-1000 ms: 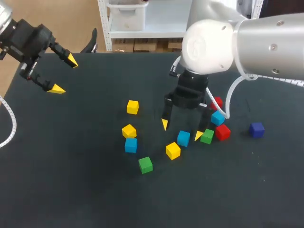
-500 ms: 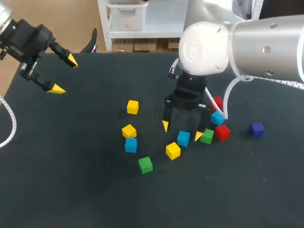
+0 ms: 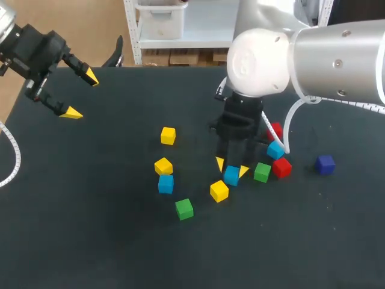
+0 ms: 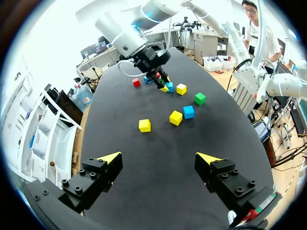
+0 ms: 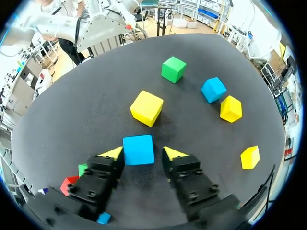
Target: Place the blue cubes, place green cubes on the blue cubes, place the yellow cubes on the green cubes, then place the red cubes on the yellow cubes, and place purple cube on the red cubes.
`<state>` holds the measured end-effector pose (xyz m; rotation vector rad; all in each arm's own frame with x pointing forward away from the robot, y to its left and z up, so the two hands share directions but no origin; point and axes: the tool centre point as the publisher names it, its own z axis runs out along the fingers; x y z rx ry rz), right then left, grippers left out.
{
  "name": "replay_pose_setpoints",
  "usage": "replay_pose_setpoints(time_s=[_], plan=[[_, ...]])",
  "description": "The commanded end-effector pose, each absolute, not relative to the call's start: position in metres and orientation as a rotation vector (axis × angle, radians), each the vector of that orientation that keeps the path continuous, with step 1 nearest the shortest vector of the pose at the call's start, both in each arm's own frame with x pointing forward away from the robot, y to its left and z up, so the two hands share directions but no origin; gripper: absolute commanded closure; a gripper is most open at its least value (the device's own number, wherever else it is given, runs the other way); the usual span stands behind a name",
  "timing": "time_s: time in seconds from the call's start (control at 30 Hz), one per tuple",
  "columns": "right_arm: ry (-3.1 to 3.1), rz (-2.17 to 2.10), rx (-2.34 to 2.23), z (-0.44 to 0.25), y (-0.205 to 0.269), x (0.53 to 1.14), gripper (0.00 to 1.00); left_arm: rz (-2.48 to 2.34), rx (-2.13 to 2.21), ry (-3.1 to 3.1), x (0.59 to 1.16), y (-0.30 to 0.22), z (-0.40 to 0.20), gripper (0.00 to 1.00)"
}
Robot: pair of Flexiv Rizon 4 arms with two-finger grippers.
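Note:
My right gripper (image 3: 231, 167) is down at the table with a blue cube (image 3: 231, 176) between its yellow tips. In the right wrist view that blue cube (image 5: 138, 148) sits between the fingers of the right gripper (image 5: 140, 153); one tip is against it and a thin gap shows at the other. A second blue cube (image 3: 166, 183) lies beside a yellow one (image 3: 163, 165), and a third blue cube (image 3: 275, 149) lies by the red cubes. My left gripper (image 3: 81, 94) hangs open above the far left of the table, its tips wide apart with nothing between them (image 4: 160, 160).
Green cubes (image 3: 184, 209) (image 3: 261, 172), yellow cubes (image 3: 219, 191) (image 3: 168, 135), red cubes (image 3: 281, 167) (image 3: 275, 129) and a dark purple cube (image 3: 325, 164) are scattered on the black table (image 3: 90, 229). The nearest yellow cube (image 5: 147, 108) lies just ahead of the right gripper.
The right gripper's fingers have drawn in from wide apart until they closely flank the blue cube. The left arm has not moved.

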<state>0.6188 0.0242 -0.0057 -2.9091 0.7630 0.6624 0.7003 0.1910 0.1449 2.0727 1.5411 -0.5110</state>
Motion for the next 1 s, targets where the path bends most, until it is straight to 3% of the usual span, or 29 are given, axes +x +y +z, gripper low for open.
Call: replay_pose_setpoints(time_s=[0.03, 0.07, 0.37, 1.0], plan=[[0.783, 0.668, -2.902, -0.007, 0.022, 0.617, 0.95, -0.508, 2.073, 1.539, 0.700, 0.191, 0.145, 0.00], [0.793, 0.673, -2.899, -0.007, 0.022, 0.617, 1.00, -0.508, 2.073, 1.539, 0.700, 0.191, 0.145, 0.00], [1.178, 0.759, -2.727, 0.005, 0.015, 0.620, 1.00, -0.508, 2.073, 1.539, 0.700, 0.191, 0.145, 0.00], [2.142, 0.401, -2.002, 0.072, 0.051, 0.649, 1.00, -0.508, 2.073, 1.539, 0.700, 0.191, 0.145, 0.00]])
